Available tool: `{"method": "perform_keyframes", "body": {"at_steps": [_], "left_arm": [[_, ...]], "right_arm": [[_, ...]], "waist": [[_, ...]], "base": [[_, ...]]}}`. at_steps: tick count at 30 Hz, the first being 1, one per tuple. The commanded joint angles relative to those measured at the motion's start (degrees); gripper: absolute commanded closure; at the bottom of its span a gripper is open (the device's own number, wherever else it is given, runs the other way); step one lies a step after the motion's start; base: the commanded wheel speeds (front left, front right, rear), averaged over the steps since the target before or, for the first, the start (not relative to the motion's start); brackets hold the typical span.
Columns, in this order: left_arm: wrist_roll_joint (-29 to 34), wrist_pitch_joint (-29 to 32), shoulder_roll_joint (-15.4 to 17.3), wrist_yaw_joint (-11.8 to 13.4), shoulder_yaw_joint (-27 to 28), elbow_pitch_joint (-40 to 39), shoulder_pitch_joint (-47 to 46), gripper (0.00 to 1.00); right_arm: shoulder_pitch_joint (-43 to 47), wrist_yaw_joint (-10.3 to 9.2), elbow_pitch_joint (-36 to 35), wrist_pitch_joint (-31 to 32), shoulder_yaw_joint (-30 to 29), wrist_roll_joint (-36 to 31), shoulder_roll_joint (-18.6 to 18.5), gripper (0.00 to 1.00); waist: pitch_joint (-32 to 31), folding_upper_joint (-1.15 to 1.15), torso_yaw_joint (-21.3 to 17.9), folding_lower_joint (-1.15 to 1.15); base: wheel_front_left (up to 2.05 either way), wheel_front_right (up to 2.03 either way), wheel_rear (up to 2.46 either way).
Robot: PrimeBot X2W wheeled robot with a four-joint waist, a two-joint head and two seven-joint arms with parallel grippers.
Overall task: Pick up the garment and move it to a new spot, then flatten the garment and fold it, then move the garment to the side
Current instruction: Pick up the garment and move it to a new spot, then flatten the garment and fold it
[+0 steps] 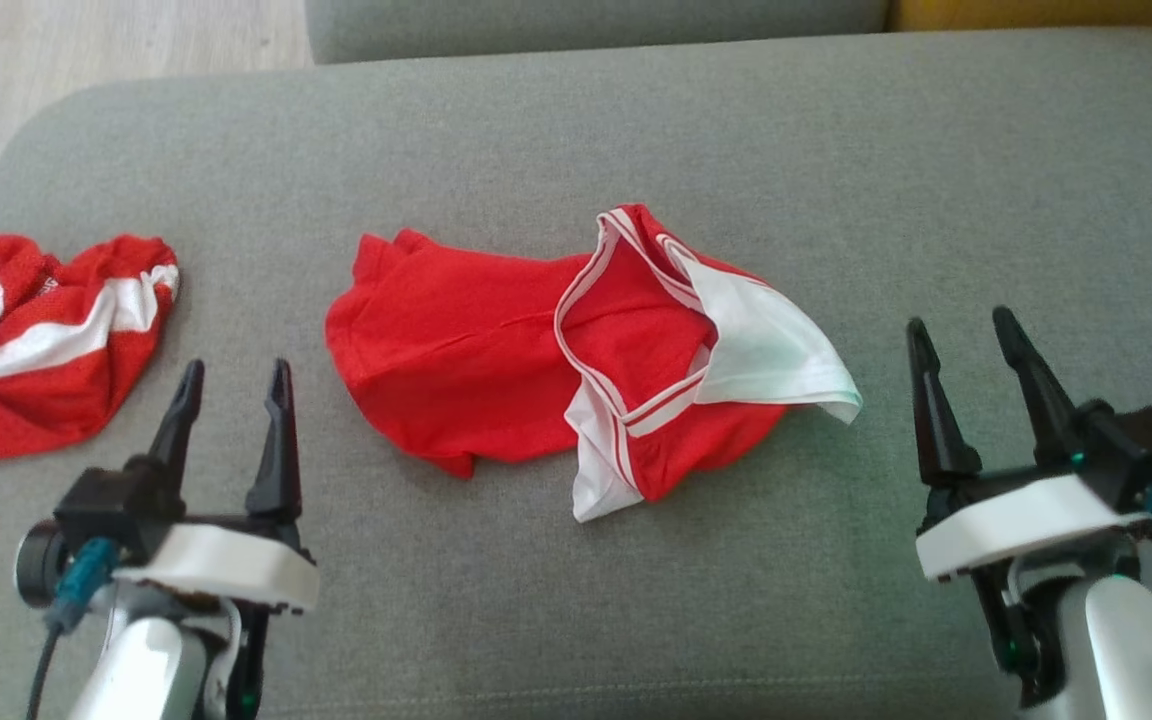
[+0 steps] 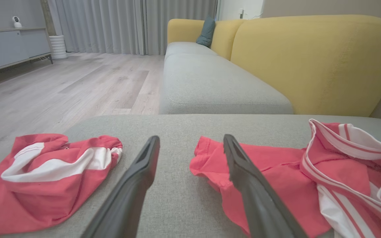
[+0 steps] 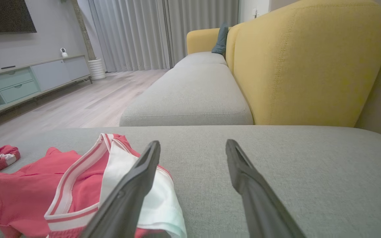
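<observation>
Head view: crumpled red-and-white garment (image 1: 496, 370), centre of sofa cushion (image 1: 636, 150); left tool (image 1: 236, 368) and right tool (image 1: 960, 320) flank it, both spread wide, empty. Left wrist view: second garment (image 2: 45, 172) at left. Right wrist view: garment lower left.

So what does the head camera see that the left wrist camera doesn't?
Head view: the right gripper, open, off to the garment's right.
Left wrist view: curtains, a teal pillow and a cabinet across the room.
Both: the red garment in the middle, the other garment to its left, the grey cushion they lie on, and the open left gripper.
</observation>
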Motion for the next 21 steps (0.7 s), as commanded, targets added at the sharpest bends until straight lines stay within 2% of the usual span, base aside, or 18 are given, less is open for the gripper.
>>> {"method": "perform_keyframes", "body": {"at_steps": [1, 21], "left_arm": [[0.78, -0.68, 0.61, -0.36, 2.67, -1.97, -1.51, 0.0], [3.57, -0.69, -1.21, -1.64, 4.13, -0.75, 0.35, 0.0]], "right_arm": [[-0.78, -0.05, -1.96, 0.22, 1.06, -0.3, -0.48, 0.0], [1.49, -0.05, -2.94, 1.71, 0.64, -0.69, -0.45, 0.0]], "waist": [[-0.4, 0.0, -0.05, 0.0], [-1.76, 0.0, -0.02, 0.0]], "base": [[0.0, 0.0, 0.0], [0.0, 0.0, 0.0]]}}
